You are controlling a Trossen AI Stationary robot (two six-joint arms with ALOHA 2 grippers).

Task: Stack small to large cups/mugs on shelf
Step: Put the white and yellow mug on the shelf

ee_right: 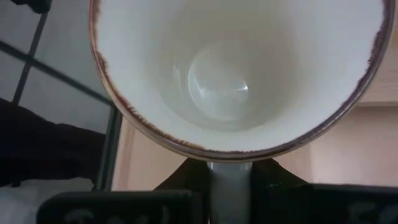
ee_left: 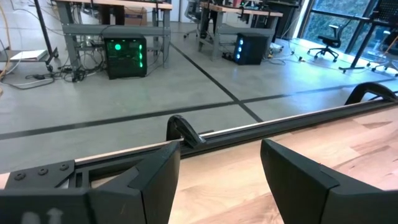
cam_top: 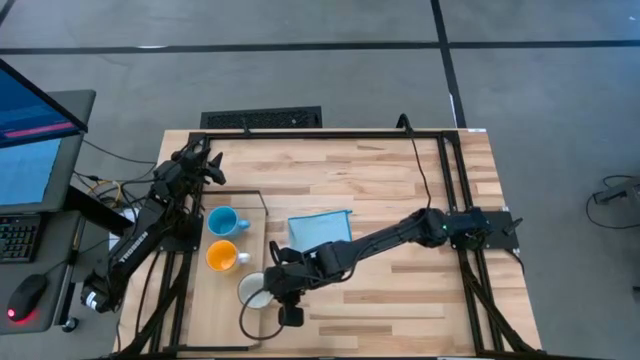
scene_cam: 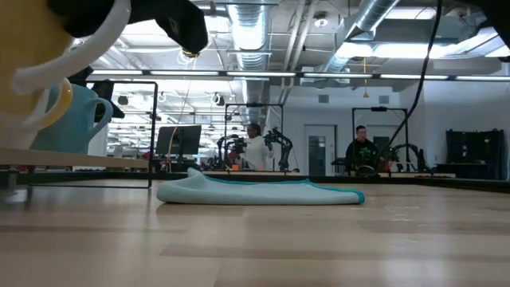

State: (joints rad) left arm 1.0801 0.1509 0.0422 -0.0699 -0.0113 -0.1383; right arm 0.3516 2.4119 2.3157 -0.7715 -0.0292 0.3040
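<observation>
A light blue mug [cam_top: 222, 221] and an orange mug [cam_top: 221, 256] with a white handle stand on their bases on the pale shelf board [cam_top: 213, 305] at the table's left. Just toward the near edge from them, my right gripper [cam_top: 273, 287] is shut on a white mug [cam_top: 254, 291] with a brown-edged rim [ee_right: 143, 134]. The low view shows the blue mug [scene_cam: 68, 119] upright on the board. My left gripper [cam_top: 208, 166] waits open near the table's far left corner, with nothing between its fingers [ee_left: 149, 180]. My right gripper pinches the white mug's handle [ee_right: 230, 177] between its two fingers, coming from the table's right and slanting down. The mug is tipped, its mouth facing the wrist. It hangs over the near part of the shelf board; whether its base touches the board does not show.
A blue cloth [cam_top: 320, 228] lies flat at the table's middle, right of the shelf. A thin black wire frame [cam_top: 263, 205] edges the shelf. Black rails [cam_top: 450, 180] run along the table's far and right sides. Bare wood lies to the right and near side.
</observation>
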